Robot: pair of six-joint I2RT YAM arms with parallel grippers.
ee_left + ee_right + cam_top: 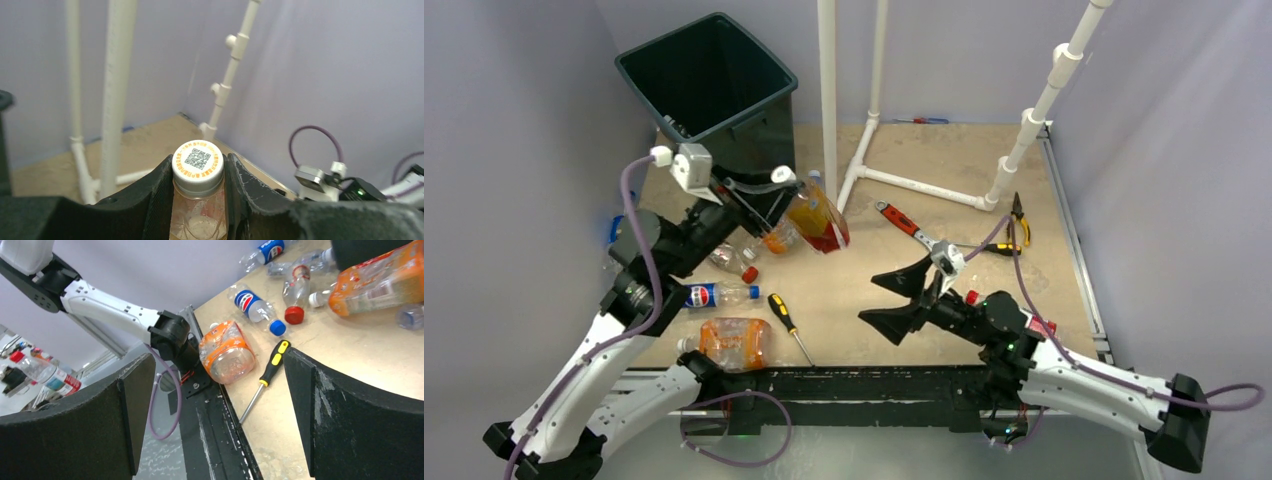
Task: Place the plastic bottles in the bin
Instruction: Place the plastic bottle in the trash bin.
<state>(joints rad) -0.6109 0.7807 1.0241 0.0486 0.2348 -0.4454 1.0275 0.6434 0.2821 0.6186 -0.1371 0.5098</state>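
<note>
My left gripper (767, 186) is shut on the neck of a clear bottle with a white QR-code cap (197, 161), held up beside the front wall of the dark bin (709, 75). Its fingers (150, 200) press on both sides of the neck. On the table lie a big orange bottle (819, 220), a red-capped clear bottle (732, 262), a Pepsi bottle (714, 294) and a crushed orange-label bottle (736, 340). My right gripper (879, 298) is open and empty above the table's middle front. The right wrist view shows the crushed orange-label bottle (227, 352) and the Pepsi bottle (255, 307).
A black-and-yellow screwdriver (786, 320) lies by the front edge and also shows in the right wrist view (270, 367). A red wrench (902, 222) and pliers (1018, 222) lie to the right. A white pipe frame (904, 185) stands at the back.
</note>
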